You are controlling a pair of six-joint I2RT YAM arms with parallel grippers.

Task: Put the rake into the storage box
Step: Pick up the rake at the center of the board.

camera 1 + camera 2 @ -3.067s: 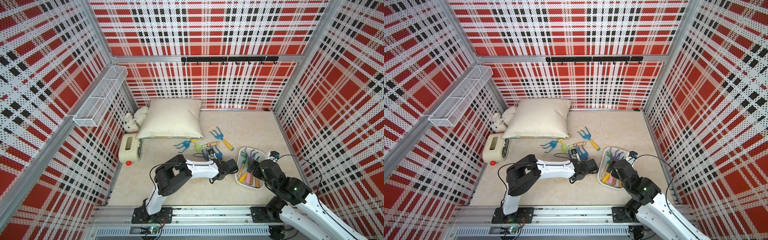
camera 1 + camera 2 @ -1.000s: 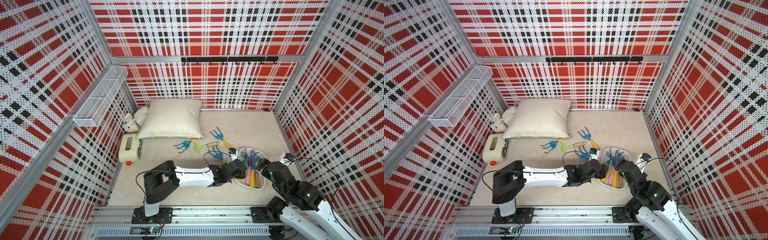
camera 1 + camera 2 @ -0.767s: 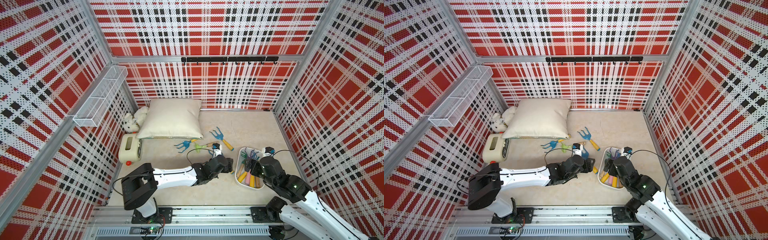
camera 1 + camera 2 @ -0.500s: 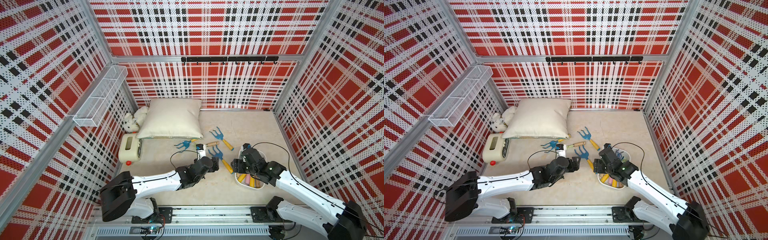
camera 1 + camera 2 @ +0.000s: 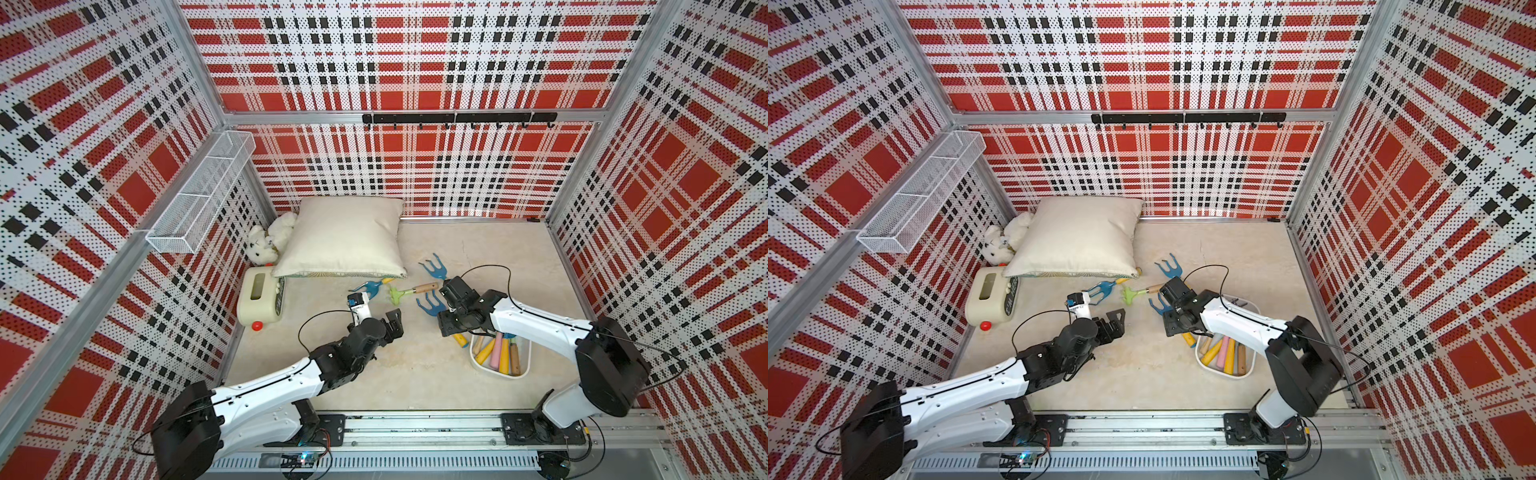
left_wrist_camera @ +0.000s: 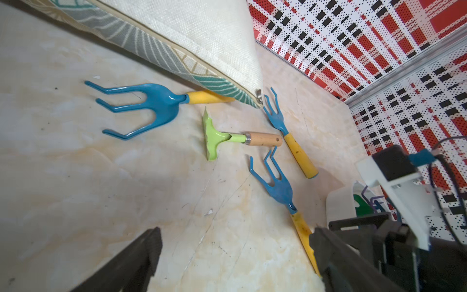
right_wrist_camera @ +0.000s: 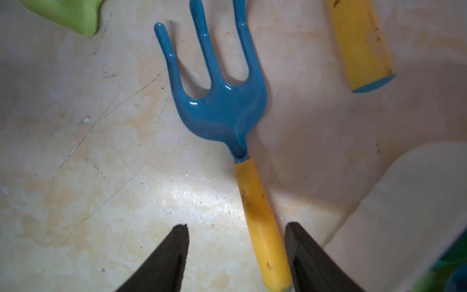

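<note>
Because the rake point(image 7: 222, 108) lies on the bench point(image 7: 101, 177) with its handle just beside the storage box point(image 7: 417, 202), your right gripper point(image 7: 235, 226) straddles that handle, fingers half-open, unclamped; your left gripper point(image 6: 233, 235) hangs clear, fingers wide.

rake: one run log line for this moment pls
right gripper: open, jaws either side of rake handle | rake: flat on floor beside storage box | left gripper: open, empty

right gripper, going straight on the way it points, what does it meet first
Likely the yellow handle of the blue rake, lying between the right gripper's open jaws; its height above it is unclear.
</note>
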